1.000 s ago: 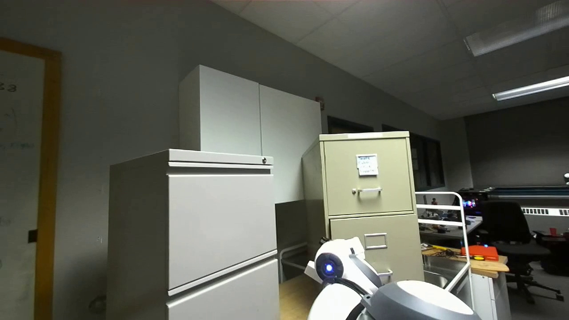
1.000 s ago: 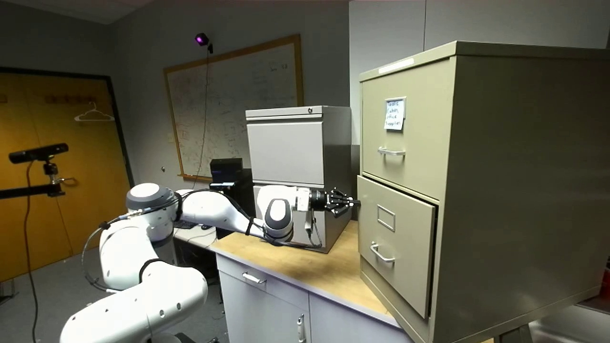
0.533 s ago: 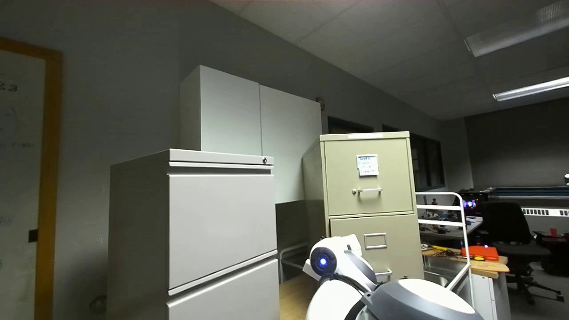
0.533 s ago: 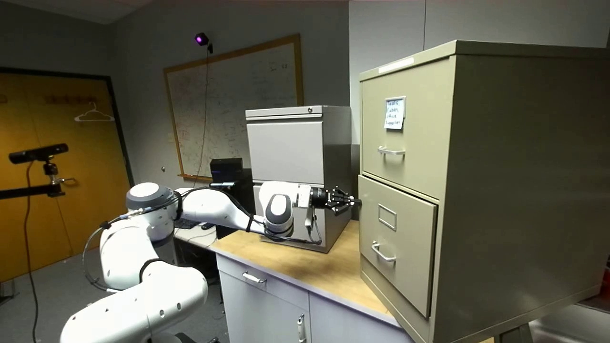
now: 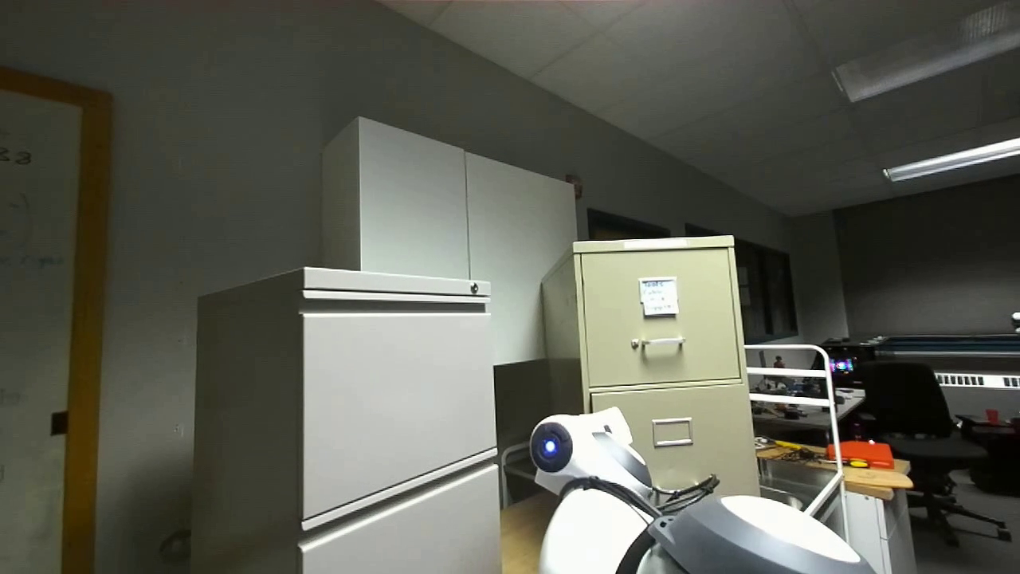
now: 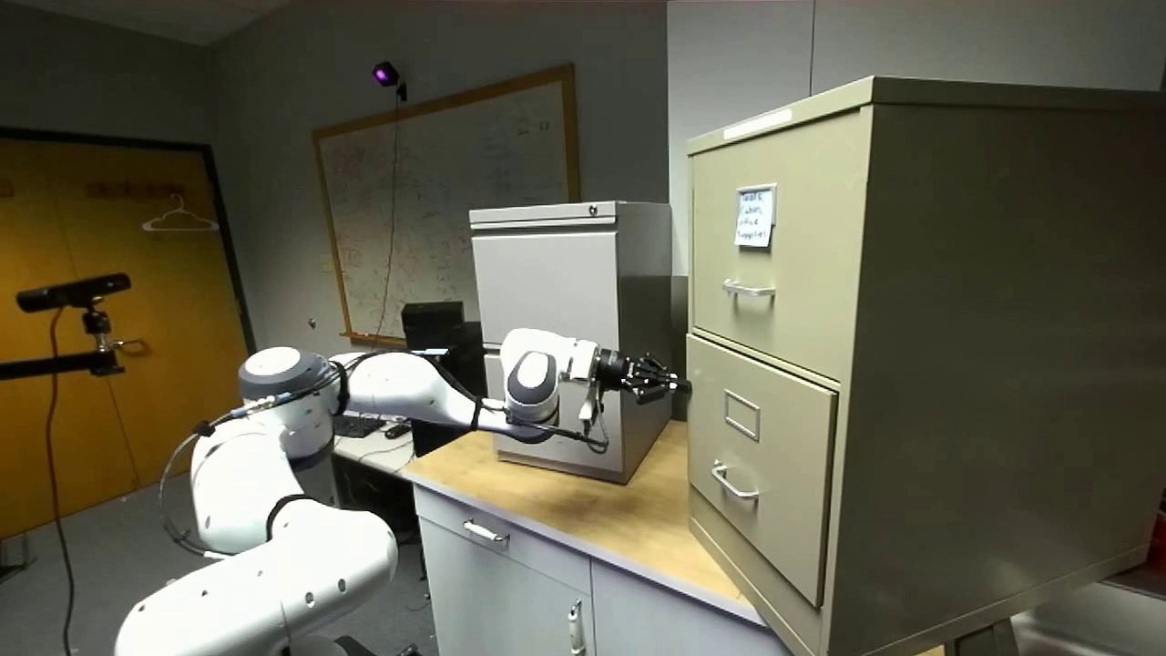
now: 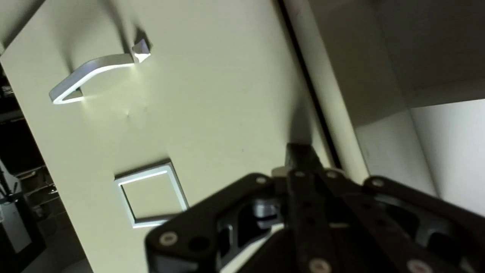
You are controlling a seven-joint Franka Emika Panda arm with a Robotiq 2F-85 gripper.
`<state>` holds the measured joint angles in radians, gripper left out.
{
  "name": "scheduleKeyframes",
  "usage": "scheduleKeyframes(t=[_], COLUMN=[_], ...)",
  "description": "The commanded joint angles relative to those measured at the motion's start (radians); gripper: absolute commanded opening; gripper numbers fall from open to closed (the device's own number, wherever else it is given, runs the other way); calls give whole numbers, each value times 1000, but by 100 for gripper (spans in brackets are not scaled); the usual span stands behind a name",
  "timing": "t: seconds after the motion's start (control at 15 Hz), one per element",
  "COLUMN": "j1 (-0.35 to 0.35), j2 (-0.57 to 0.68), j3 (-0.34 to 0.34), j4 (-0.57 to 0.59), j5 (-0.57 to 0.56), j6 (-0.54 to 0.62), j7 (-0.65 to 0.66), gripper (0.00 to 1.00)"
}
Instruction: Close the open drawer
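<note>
The drawer point(image 6: 791, 474) is the lower beige drawer of the filing cabinet, with an empty metal label holder and a small metal handle. It stands out slightly from the cabinet, with a thin dark gap along its edge. It also shows in an exterior view point(image 5: 713, 454), partly behind the arm, and fills much of the wrist view point(image 7: 212, 94). My gripper point(image 6: 681, 385) is shut and empty. Its fingertips appear to touch the drawer front near its upper side edge, away from the handle. In the wrist view the gripper point(image 7: 301, 151) is at the drawer's edge.
Above is the beige drawer with a white paper label point(image 6: 753, 219). A light-grey cabinet point(image 6: 547, 282) stands close behind the wrist on the wooden counter point(image 6: 583, 497). A white cart frame point(image 5: 833, 414) stands beside the filing cabinet.
The drawer has moved slightly inward, with my fingertips staying against its front. My wrist has risen and the gripper now tilts a little downward.
</note>
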<state>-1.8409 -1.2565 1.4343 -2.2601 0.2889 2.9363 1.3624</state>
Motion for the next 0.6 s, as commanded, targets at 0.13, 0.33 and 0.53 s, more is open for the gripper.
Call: scheduleKeyframes(t=[0.13, 0.33, 0.53], j1=[-70, -74, -76], j2=[63, 64, 95], j3=[24, 25, 42], j4=[142, 161, 181], j5=[-56, -68, -70], j6=[-69, -95, -80], j7=[-35, -36, -58], gripper=[0, 0, 0])
